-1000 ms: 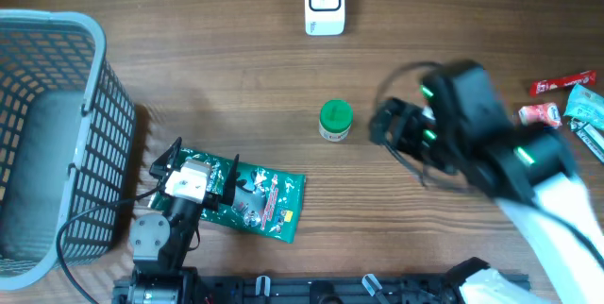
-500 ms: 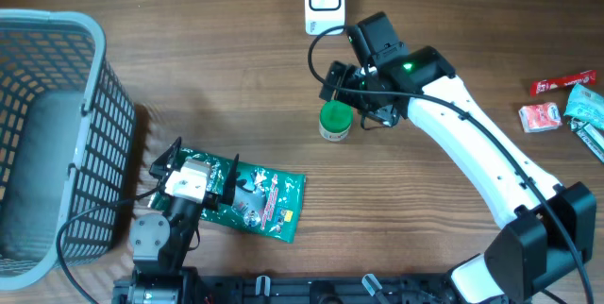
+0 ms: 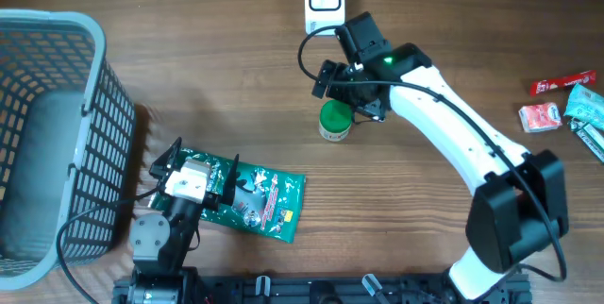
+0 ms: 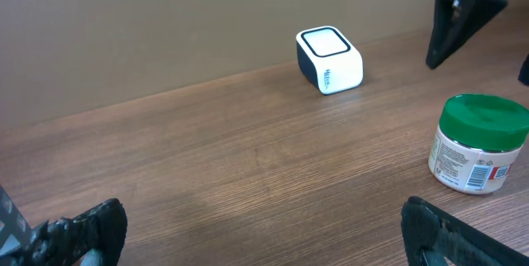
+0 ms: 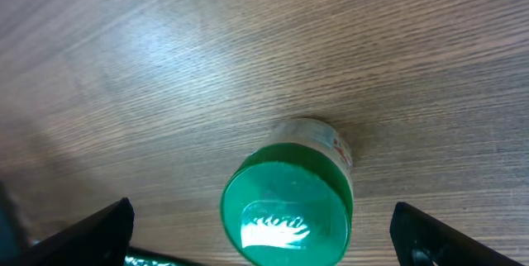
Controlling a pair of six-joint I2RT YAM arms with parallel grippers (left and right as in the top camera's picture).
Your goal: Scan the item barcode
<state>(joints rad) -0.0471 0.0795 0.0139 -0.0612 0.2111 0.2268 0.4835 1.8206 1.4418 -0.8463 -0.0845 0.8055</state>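
Left claw (image 3: 200, 164) wide, parked over green pouch (image 3: 274, 205), near left; leave it there. Jar (image 3: 334, 121) upright mid-table, green lid up, nothing touching it. Right claw (image 5: 260, 237) wide, hovering right above lid. You lower straight, straddle jar body below lid, close gently; round wall likely slips. Then turn label toward scanner (image 3: 324, 2), far centre.

Counts, left to right: 1 basket (image 3: 57, 25), 1 pouch, 1 jar, 1 scanner, at least 3 small packets (image 3: 540, 115) at right edge, some cut off.

White right arm (image 3: 451, 134) with black joints, green light (image 3: 386, 59), looped black cable (image 3: 302, 55), dark fingers (image 5: 87, 235)
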